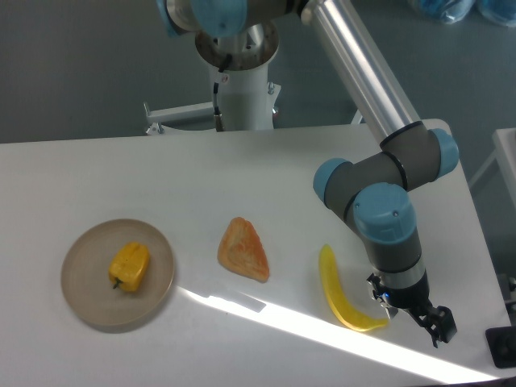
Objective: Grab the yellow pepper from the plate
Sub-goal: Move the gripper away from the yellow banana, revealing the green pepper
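Note:
The yellow pepper (130, 267) lies on the round tan plate (85, 294) at the table's front left, its small dark stem toward the front. My gripper (439, 329) hangs far to the right, near the table's front right edge, just right of the tip of the long yellow banana-shaped piece (339, 297). Its dark fingers stand wide open and hold nothing. It is well away from the plate and the pepper.
An orange triangular toy piece (243, 250) lies mid-table between the plate and the banana-shaped piece. The robot's base column (239, 76) stands behind the table's back edge. A bright strip of sunlight crosses the table's front.

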`<control>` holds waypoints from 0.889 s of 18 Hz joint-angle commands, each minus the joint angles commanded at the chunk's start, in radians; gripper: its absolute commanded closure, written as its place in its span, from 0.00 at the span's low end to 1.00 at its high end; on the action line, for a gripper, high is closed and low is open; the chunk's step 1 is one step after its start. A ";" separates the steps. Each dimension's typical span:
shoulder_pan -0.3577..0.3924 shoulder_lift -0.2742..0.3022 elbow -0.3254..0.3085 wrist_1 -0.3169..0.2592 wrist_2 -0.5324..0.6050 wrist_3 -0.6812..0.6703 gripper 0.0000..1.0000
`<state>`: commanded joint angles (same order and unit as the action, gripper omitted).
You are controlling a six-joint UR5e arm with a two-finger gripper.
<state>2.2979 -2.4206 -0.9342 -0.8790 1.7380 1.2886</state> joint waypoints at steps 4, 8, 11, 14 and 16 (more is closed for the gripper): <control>-0.002 0.009 -0.003 0.000 0.000 -0.002 0.00; -0.018 0.038 -0.024 -0.002 -0.005 -0.017 0.00; -0.024 0.074 -0.064 -0.002 -0.009 -0.021 0.00; -0.041 0.109 -0.087 -0.008 -0.009 -0.069 0.00; -0.055 0.138 -0.124 -0.009 -0.011 -0.089 0.00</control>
<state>2.2427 -2.2827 -1.0583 -0.8882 1.7273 1.1997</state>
